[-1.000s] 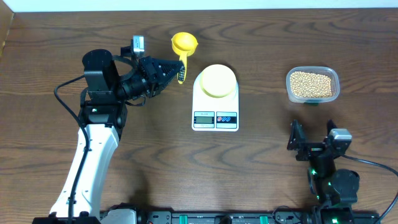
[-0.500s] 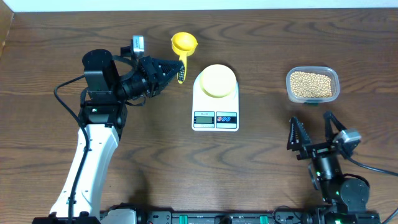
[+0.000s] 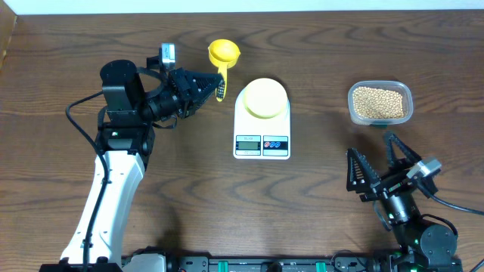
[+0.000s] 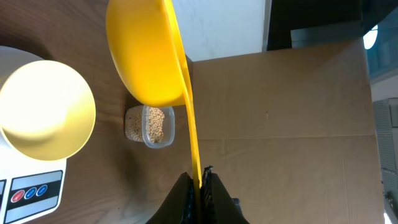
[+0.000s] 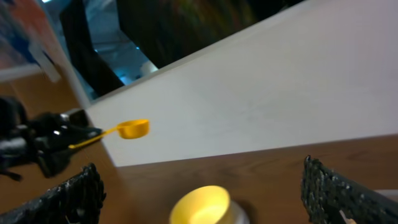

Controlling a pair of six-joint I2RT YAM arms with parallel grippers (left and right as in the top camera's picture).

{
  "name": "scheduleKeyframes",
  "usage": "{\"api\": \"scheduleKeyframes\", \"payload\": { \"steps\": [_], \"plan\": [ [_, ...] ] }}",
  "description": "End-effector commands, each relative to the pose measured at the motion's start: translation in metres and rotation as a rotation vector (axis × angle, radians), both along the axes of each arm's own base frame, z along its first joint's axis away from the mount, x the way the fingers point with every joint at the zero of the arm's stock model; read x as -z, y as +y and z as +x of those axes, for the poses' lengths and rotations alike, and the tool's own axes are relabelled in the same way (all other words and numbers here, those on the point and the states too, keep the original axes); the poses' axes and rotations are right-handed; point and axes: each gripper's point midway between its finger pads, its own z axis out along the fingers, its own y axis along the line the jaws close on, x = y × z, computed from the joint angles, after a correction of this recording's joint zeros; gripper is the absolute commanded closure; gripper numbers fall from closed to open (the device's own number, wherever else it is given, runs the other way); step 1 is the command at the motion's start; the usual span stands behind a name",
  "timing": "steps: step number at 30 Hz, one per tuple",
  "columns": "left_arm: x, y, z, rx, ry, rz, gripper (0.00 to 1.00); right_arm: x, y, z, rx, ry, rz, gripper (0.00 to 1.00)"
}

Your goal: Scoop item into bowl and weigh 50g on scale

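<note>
The pale yellow bowl [image 3: 262,97] sits on the white scale [image 3: 262,140] at the table's middle; it also shows in the left wrist view [image 4: 43,109] and the right wrist view [image 5: 202,205]. The tan beans [image 3: 378,102] fill a clear tub [image 3: 406,93] at the right, small in the left wrist view [image 4: 153,123]. My left gripper [image 3: 215,88] is shut on the handle of a bright yellow scoop [image 3: 224,53], held left of the scale; the scoop bowl [image 4: 143,50] looks empty. My right gripper [image 3: 376,168] is open and empty, below the tub.
A cardboard panel [image 4: 292,124] stands beyond the table's right end in the left wrist view. A white wall [image 5: 249,99] runs behind the table's far edge. The left arm [image 3: 113,181] crosses the left side of the table.
My right gripper has risen and tilted upward, its fingers pointing toward the tub. The left arm and the scoop have not moved.
</note>
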Motion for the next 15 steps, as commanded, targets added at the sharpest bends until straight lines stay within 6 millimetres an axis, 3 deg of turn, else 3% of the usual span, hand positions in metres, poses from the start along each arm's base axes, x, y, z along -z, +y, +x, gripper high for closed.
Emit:
{"api": "scheduleKeyframes", "payload": {
  "steps": [1, 8, 15],
  "plan": [
    [-0.014, -0.002, 0.0, 0.002, -0.032, -0.002, 0.93, -0.006, 0.015, -0.009, -0.128, 0.044, 0.098, 0.01],
    [-0.012, -0.033, -0.012, 0.065, -0.016, -0.003, 0.93, -0.03, 0.027, -0.018, -0.188, 0.038, 0.014, 0.01],
    [-0.007, -0.057, -0.01, 0.011, 0.052, -0.005, 0.93, -0.037, 0.024, 0.007, -0.142, 0.323, -0.117, 0.01]
  ]
}}
